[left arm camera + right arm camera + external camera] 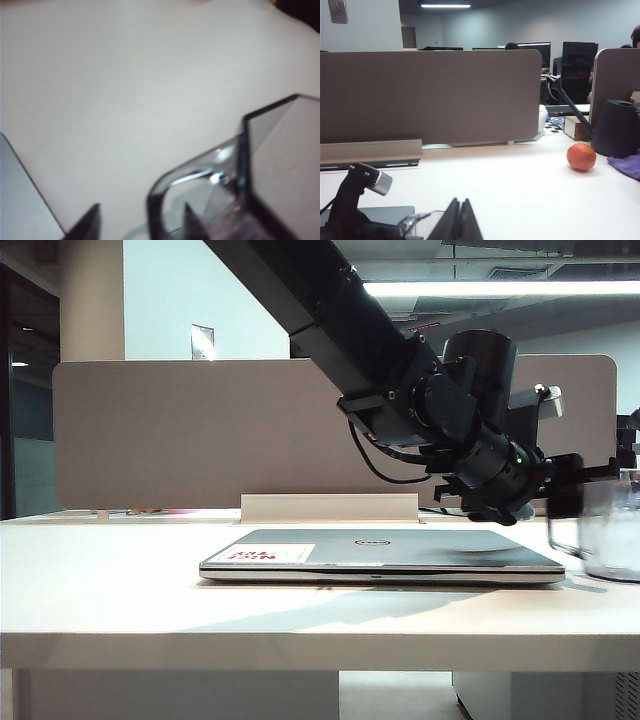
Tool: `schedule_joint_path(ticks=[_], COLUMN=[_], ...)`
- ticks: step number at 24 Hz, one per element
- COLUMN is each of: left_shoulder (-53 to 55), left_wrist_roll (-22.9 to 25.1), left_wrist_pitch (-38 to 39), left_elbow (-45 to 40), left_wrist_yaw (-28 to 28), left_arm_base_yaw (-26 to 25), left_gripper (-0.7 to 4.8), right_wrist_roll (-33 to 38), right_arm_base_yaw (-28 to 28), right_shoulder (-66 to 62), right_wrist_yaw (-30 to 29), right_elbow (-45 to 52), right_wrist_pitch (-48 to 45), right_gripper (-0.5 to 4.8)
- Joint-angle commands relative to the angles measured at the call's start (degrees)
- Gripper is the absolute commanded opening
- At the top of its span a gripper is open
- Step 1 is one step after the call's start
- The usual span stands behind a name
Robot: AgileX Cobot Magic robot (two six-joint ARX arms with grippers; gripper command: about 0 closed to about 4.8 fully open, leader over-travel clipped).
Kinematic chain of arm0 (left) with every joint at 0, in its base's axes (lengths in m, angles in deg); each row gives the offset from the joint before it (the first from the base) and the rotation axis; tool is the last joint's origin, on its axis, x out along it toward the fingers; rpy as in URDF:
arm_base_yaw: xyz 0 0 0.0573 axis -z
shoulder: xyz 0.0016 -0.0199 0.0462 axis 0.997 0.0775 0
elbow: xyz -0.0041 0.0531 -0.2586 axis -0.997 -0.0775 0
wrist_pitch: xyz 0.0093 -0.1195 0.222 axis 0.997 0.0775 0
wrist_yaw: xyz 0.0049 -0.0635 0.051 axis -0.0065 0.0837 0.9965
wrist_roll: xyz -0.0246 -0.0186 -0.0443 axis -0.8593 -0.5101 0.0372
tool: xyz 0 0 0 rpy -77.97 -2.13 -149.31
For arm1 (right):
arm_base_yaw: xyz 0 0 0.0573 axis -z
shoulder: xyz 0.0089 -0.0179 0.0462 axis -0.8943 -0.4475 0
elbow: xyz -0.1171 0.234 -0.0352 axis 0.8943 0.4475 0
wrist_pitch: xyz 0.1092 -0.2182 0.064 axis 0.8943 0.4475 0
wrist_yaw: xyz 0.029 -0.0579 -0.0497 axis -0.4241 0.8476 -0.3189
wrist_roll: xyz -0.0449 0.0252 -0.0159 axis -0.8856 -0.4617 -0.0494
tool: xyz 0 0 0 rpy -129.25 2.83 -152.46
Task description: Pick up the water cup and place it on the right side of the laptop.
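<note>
On a pale desk (120,590) fronted by a grey partition (180,430), the water cup (612,530) stands right of the closed laptop (380,555), its handle between the left gripper's (140,222) spread jaws, while only the right wrist view shows the right gripper (460,220) pressed closed, an orange fruit (581,156) and office monitors (535,50).

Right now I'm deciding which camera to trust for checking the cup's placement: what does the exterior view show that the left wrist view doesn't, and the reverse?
Only the exterior view: the whole closed laptop with its red-print sticker, the grey divider, and the left arm reaching across to the right.
Only the left wrist view: the left gripper open, one fingertip inside the handle loop.
Both: the water cup standing on the white table, right of the laptop.
</note>
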Motion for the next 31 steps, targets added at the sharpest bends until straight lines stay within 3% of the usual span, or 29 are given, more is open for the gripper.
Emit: schedule_joint_path(ticks=[1, 10, 16, 21, 25, 29, 31], left_shoulder=[-1.27, -4.59, -8.92, -12.70, -15.43, -18.71, -20.81], left_wrist_roll=[0.09, 2.89, 3.65, 9.60, 10.43, 12.92, 14.67], left_wrist_pitch=[2.08, 9.53, 25.86, 35.89, 40.50, 44.37, 46.14], left_elbow=[0.37, 0.35, 0.35, 0.37, 0.37, 0.37, 0.37], left_wrist_yaw=[-0.50, 0.11, 0.13, 0.02, -0.13, -1.42, -1.53], left_arm_base_yaw=[0.15, 0.15, 0.13, -0.07, -0.07, -0.28, -0.46], left_gripper=[1.71, 1.71, 1.71, 1.70, 1.69, 1.46, 1.00], right_wrist_roll=[-0.20, -0.20, -0.17, 0.44, 2.82, 3.37, 4.02], right_arm_base_yaw=[-0.07, -0.07, -0.07, -0.13, -0.13, -0.13, -0.15], right_shoulder=[0.11, 0.11, 0.09, -0.04, -0.13, -0.68, -3.06], right_wrist_yaw=[0.09, 0.09, 0.07, -0.33, -0.57, -3.19, -7.13], right_elbow=[-0.35, -0.35, -0.35, -0.35, -0.31, -0.26, -0.28], right_wrist_pitch=[-0.96, -0.57, 2.32, 7.28, 8.20, 8.46, 8.07], right_gripper=[-0.08, -0.08, -0.08, -0.08, -0.08, -0.08, -0.09])
